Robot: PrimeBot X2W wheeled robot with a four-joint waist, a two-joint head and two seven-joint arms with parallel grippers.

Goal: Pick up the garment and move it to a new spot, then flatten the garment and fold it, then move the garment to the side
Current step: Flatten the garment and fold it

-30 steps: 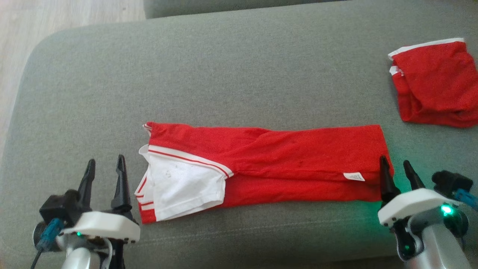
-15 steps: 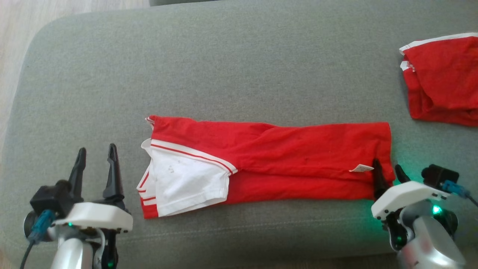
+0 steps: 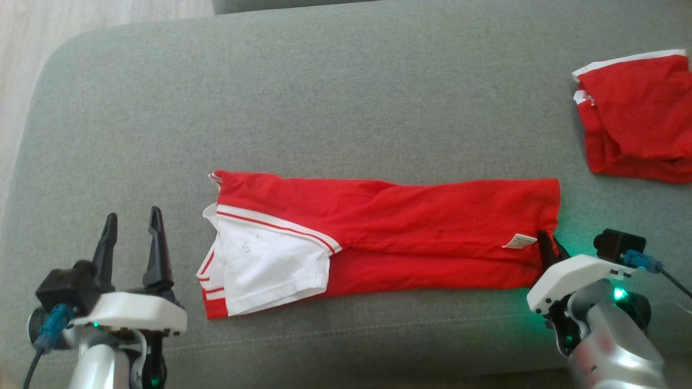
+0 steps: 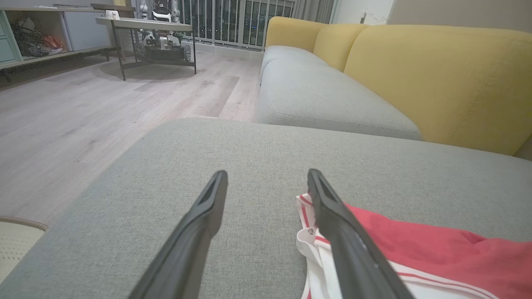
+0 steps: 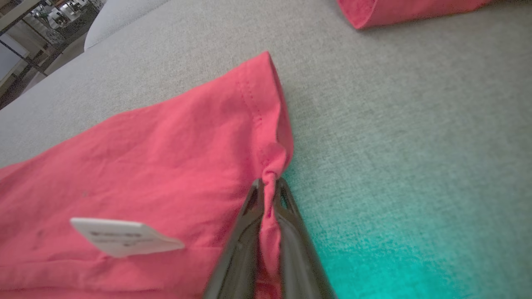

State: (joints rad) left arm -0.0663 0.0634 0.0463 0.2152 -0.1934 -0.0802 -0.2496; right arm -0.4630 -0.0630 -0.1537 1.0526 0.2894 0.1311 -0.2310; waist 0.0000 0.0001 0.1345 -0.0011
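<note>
The garment (image 3: 411, 232), a red shirt with a white striped sleeve, lies folded into a long strip across the grey cushion (image 3: 324, 108). Its white label (image 3: 519, 241) sits near the right end. My right gripper (image 3: 547, 242) is shut on the garment's right hem, and the right wrist view shows the pinched red cloth (image 5: 270, 174) bunched between the two fingers. My left gripper (image 3: 132, 221) stands open just left of the white sleeve, above bare cushion, touching nothing. In the left wrist view its right finger (image 4: 332, 207) overlaps the garment's striped edge (image 4: 309, 238).
A second red garment (image 3: 638, 119) with white trim lies folded at the cushion's far right. Beyond the cushion's left edge is wooden floor (image 4: 83, 116). A yellow-backed sofa (image 4: 436, 74) and a low table (image 4: 145, 29) show in the left wrist view.
My right gripper has closed on the garment's right hem, drawing that edge slightly inward. The left gripper has stayed open; the head camera shifted a little.
</note>
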